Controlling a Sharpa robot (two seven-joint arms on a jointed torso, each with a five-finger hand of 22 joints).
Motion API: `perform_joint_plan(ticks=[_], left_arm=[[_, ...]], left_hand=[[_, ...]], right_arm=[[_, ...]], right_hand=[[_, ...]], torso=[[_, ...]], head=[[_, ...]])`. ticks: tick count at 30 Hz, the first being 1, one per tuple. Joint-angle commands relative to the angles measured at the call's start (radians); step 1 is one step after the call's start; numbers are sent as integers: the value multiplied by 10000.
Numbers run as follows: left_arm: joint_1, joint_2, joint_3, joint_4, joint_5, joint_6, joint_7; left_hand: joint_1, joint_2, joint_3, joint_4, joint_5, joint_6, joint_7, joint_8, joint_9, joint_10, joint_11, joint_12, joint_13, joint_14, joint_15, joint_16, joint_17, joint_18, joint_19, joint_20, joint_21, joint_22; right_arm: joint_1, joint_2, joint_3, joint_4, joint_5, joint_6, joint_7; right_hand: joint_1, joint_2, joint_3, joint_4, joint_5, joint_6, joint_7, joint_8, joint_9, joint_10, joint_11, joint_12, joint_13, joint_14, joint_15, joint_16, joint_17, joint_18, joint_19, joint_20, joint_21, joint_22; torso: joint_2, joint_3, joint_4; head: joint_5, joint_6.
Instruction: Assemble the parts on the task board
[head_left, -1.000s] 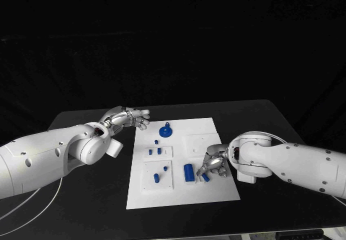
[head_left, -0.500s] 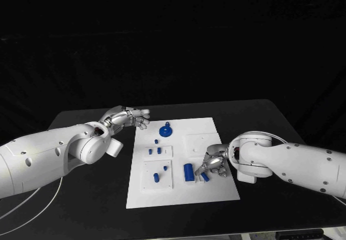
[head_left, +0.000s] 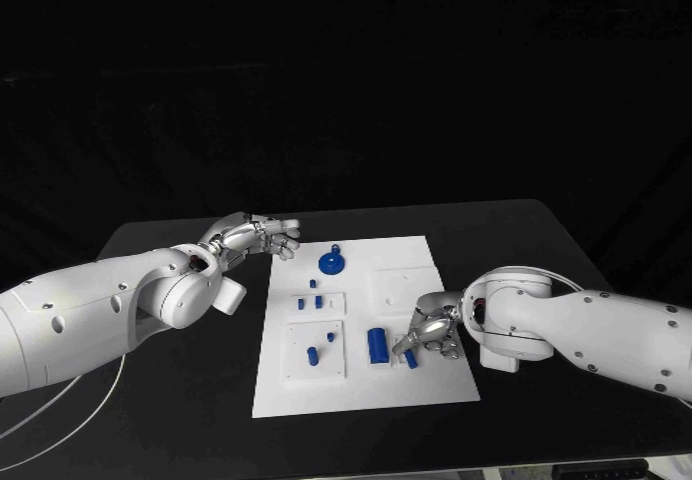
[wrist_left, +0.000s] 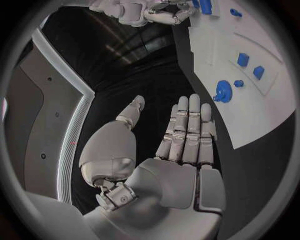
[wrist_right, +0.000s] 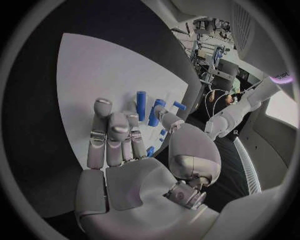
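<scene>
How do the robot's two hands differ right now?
The left hand hovers over bare table at the task board's far left corner, fingers straight and apart, holding nothing. The right hand is over the board's right side, fingers partly open just above a small blue part beside the tall blue cylinder. Both are silver.

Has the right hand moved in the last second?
Yes, slightly: the right hand has drifted toward the task board's near edge, beside the tall blue part.

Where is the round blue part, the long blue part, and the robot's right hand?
round blue part (head_left: 332, 264), head view, middle of its disc.
long blue part (head_left: 379, 345), head view, middle of its length.
right hand (head_left: 427, 335), head view, middle of the silver hand.
</scene>
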Motion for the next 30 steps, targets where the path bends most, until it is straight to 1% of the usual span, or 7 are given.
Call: perform_joint_plan(ticks=[1,18,20,21,22,24,30], left_arm=[[3,10,4,7,13,128,52],[3,12,0,-1,9,140,48],[3,12,0,2,9,139,44],[3,13,-1,-1,9,140,41],[3,13,-2,-2,8,138,41],[3,14,-2,-3,7,137,41],[3,12,-4,-2,6,139,37]], left_hand=[[-44,81,-31,-40,11,-44,-6,-27,-15,36,-3,-47,-9,70,9,-43,16,147,20,-14,-60,16],[-42,84,-30,-45,12,-43,-7,-25,-16,37,-4,-47,-11,72,9,-54,28,148,22,-14,-67,23],[-41,84,-29,-46,12,-43,-7,-25,-16,37,-4,-46,-11,73,9,-55,29,148,23,-14,-68,24],[-40,86,-28,-46,12,-43,-7,-25,-16,37,-4,-46,-11,73,9,-56,30,148,23,-14,-68,24],[-39,86,-28,-47,13,-43,-7,-25,-17,38,-4,-46,-11,73,9,-57,31,148,23,-14,-69,25],[-37,87,-27,-48,13,-43,-7,-25,-17,38,-5,-46,-11,74,9,-57,32,148,23,-14,-69,25],[-25,93,-22,-57,14,-42,-8,-24,-17,38,-5,-46,-12,75,8,-63,38,149,25,-15,-72,30]], right_arm=[[-7,-54,12,39,93,14,50],[-7,-63,55,84,112,-70,136],[-7,-61,55,90,112,-51,123],[-7,-49,55,83,112,-8,109],[-7,-40,55,72,112,-5,90],[-7,-24,55,47,90,-10,83],[-6,29,55,-11,-55,43,100]], right_hand=[[-57,20,-47,0,-6,55,4,34,8,-23,-33,-47,6,0,-35,-46,12,75,8,-67,-31,116],[39,124,-24,-33,32,67,-6,36,8,-15,-42,-47,13,2,-44,-41,21,75,14,-93,-28,120],[505,335,205,-335,166,85,-15,45,12,4,-51,-39,21,10,-52,-30,32,75,31,-127,-10,132],[885,395,558,-490,220,102,-19,47,7,16,-57,-42,20,15,-55,-31,34,71,37,-140,-15,127],[1264,498,920,-717,584,114,-11,47,0,34,-44,-44,21,24,-45,-26,39,70,55,-115,-4,132],[1447,604,1068,-949,902,127,4,50,-2,54,-30,-41,25,32,-26,-20,44,75,73,-71,17,144],[1855,908,1538,-1400,967,213,2,78,-14,104,-30,-48,24,52,-16,1,63,75,92,-12,39,151]], torso=[[6,0,-6],[14,-6,2],[9,-6,3],[11,-7,4],[7,-6,7],[6,-7,5],[2,-6,6]], head=[[-3,-10],[-9,6],[-11,5],[-11,-2],[-11,-9],[-11,-8],[-20,-10]])
